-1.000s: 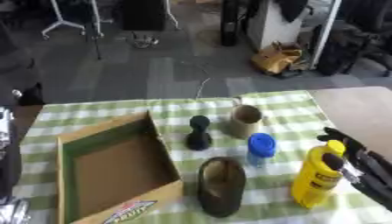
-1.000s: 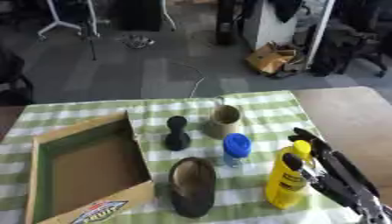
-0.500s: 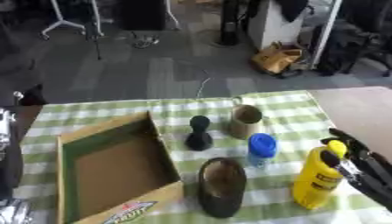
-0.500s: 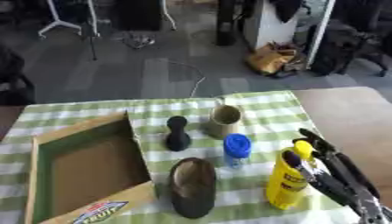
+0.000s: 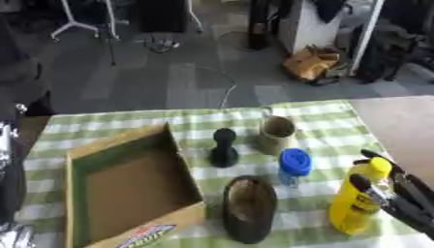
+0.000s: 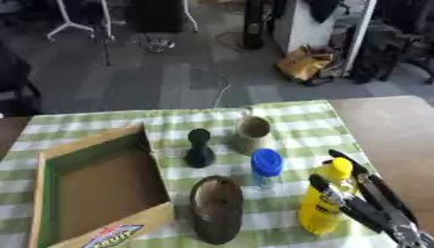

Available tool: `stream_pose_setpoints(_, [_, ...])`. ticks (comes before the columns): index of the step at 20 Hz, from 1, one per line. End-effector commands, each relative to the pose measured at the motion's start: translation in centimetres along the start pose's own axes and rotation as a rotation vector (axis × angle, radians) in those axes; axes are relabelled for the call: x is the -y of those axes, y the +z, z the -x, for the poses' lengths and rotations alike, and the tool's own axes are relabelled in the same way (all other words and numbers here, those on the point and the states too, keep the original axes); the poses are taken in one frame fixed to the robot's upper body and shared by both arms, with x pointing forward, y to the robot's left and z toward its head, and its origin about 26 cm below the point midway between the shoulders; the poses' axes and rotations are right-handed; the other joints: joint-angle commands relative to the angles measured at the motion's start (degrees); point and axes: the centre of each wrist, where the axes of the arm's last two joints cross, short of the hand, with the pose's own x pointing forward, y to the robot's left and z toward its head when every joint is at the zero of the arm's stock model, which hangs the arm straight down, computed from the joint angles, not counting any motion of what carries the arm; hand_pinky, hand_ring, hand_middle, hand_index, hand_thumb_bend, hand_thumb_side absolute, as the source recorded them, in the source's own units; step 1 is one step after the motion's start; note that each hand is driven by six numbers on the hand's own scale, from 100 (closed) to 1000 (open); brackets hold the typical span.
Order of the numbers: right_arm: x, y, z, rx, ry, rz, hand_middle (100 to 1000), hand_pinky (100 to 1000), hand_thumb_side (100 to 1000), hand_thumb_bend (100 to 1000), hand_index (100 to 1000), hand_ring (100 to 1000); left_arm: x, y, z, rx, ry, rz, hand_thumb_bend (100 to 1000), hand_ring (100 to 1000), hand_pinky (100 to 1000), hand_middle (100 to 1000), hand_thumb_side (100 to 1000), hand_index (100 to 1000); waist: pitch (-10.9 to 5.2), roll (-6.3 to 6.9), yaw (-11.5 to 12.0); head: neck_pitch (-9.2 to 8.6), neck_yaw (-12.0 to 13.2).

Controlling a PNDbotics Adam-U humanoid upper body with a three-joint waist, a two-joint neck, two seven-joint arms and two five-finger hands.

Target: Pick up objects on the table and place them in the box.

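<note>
Head-camera stereo pair, looking down on a counter [image 5: 101,121] covered in green-and-white check cloth. The open cardboard box [image 5: 174,160], at 9 o'clock from the cluster of objects, appears to hold nothing; no object has yet been placed, so the task is judged to be at its first pick.

Five objects remain on the cloth: a black dumbbell-shaped piece [image 5: 224,148] standing upright just beside the box's right wall; a tan mug [image 5: 275,134] at its 2 o'clock; a small bottle with a blue cap [image 5: 293,167] at 5 o'clock from the mug; a dark cylindrical pot [image 5: 249,208] at 6 o'clock from the black piece; and a yellow bottle [image 6: 324,197] at 4 o'clock of the group.

The right hand [image 6: 373,207] enters from the lower right, its fingers straight and spread on either side of the yellow bottle, not closed on it. Whether they touch the bottle cannot be told. The left hand shows only partly, at the left edge.
</note>
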Motion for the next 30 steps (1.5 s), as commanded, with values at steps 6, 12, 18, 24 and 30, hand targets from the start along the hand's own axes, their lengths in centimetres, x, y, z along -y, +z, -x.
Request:
stream_pose_setpoints(6, [0.8, -0.4, 0.0, 0.020, 0.039, 0.008, 837, 972, 832, 708, 979, 1000, 0.0, -0.7, -0.7, 0.034, 0.019, -0.004, 100, 897, 847, 821, 1000, 730, -0.51, -0.12, 0.08, -0.83, 0.16])
stream_pose_setpoints(12, [0.7, -0.4, 0.5, 0.014, 0.063, -0.043, 866, 979, 820, 723, 996, 1000, 0.1, -0.7, -0.8, 0.033, 0.024, -0.005, 100, 903, 846, 819, 1000, 729, -0.28, -0.07, 0.15, -1.11, 0.21])
stream_pose_setpoints(18, [0.6, -0.5, 0.7, 0.009, 0.070, -0.067, 851, 961, 786, 707, 980, 1000, 0.1, -0.7, -0.8, 0.032, 0.026, -0.007, 100, 902, 845, 818, 1000, 727, -0.11, -0.04, 0.29, -1.38, 0.38])
stream_pose_setpoints(24, [0.6, -0.6, 0.8, -0.002, 0.063, -0.025, 737, 871, 705, 676, 884, 812, 0.2, -0.8, -0.8, 0.029, 0.029, -0.010, 100, 899, 843, 817, 1000, 726, 0.11, -0.02, 0.32, -1.45, 0.45])
stream_pose_setpoints(30, [0.9, -0.7, 0.8, -0.021, 0.019, 0.051, 569, 751, 634, 658, 756, 653, 0.2, -0.7, -0.8, 0.024, 0.031, -0.009, 100, 897, 842, 817, 1000, 725, 0.17, 0.07, 0.44, -1.77, 0.47])
